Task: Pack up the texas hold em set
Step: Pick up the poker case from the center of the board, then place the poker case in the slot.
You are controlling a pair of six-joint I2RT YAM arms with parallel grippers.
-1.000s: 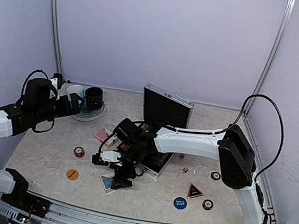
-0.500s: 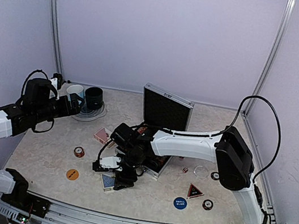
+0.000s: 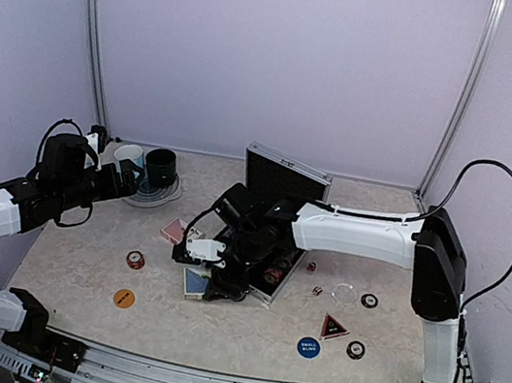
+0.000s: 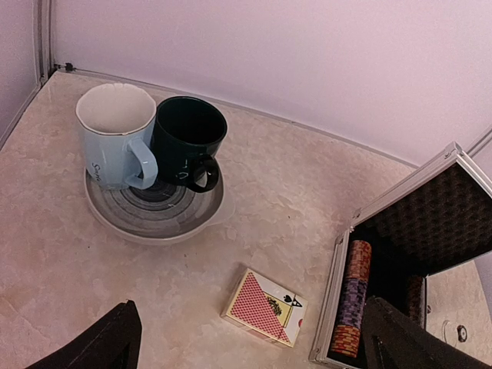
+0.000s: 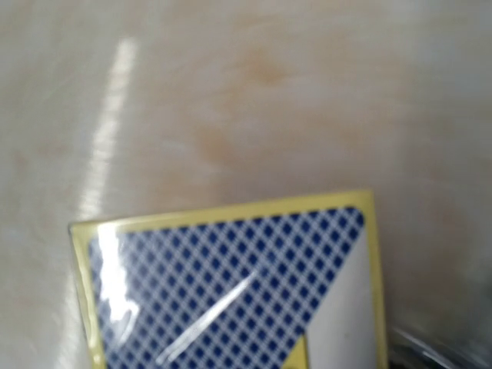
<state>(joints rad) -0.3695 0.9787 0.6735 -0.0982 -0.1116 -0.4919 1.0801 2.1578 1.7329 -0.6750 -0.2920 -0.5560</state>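
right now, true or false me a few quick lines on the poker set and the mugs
1. The case lid stands open. True.
2. The red deck is inside the case. False: it lies on the table beside it.
3. The light-blue mug and dark-green mug both sit on the plate. True.
4. The left tool holds a mug. False: it is open and empty.
5. The triangle marker lies outside the case. True.

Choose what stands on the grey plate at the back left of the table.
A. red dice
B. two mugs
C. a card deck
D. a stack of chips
B: a light-blue mug and a dark-green mug stand side by side on the plate, and nothing else shows on it.
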